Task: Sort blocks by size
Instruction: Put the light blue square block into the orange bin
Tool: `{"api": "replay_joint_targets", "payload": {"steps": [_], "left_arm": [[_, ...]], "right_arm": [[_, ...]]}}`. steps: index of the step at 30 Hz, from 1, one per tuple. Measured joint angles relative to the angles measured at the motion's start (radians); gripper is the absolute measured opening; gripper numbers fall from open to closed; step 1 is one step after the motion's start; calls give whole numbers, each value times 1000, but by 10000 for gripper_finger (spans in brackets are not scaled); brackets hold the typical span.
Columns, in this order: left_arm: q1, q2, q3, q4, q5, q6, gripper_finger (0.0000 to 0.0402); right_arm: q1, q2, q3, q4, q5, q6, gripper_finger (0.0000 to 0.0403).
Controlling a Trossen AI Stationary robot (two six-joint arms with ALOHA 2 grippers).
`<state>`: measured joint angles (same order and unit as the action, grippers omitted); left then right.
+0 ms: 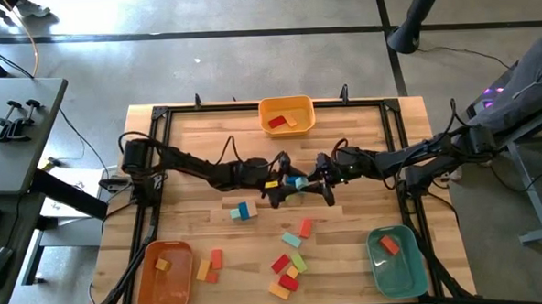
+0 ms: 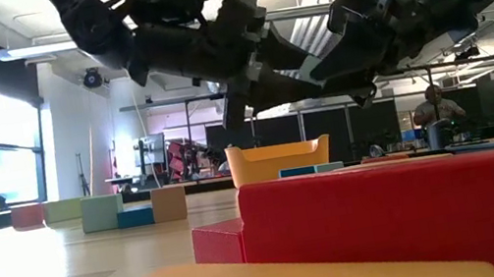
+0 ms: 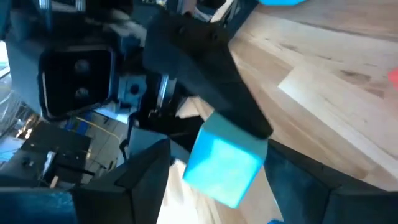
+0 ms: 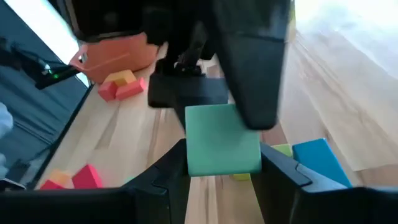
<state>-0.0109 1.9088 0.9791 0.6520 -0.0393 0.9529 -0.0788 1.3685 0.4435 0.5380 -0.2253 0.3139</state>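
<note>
While both arms are meeting over the wooden table's (image 1: pixel 197 141) middle, the right gripper (image 4: pixel 224 177) is clamping a small teal cube-shaped block (image 4: pixel 222 140), faces square, no long axis. The left gripper (image 3: pixel 230 205) is standing wide around it.

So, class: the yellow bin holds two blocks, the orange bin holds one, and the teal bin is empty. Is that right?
Not quite. The teal bin is not empty: it holds one red-orange block, as the high view shows. The rest of the statement stands.
</note>
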Motion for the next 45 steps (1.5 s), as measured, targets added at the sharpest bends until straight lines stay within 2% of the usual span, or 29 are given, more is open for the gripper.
{"api": "replay_joint_targets", "payload": {"steps": [13,20,27,31,34,38,43,45], "left_arm": [[-16,6,0,-5,4,-26,133],[-28,5,0,-5,-8,-35,124],[-85,-12,0,-16,-208,-154,123],[-121,-78,0,-88,-359,-219,122],[-157,-162,1,-219,-495,-294,122],[-197,-276,0,-486,-675,-401,122],[-225,-436,1,-799,-723,-610,122],[-270,-493,21,-958,-728,-693,122]], "right_arm": [[0,0,0,-25,-4,44,138],[1,0,-2,-12,-4,53,146],[-11,0,0,3,-63,75,228],[-19,-2,0,-48,-51,75,253],[-19,-2,0,-72,22,57,255],[-19,-2,0,-72,96,26,256],[-19,-2,0,-29,102,-30,257],[-19,-3,0,6,94,-58,257]]}}
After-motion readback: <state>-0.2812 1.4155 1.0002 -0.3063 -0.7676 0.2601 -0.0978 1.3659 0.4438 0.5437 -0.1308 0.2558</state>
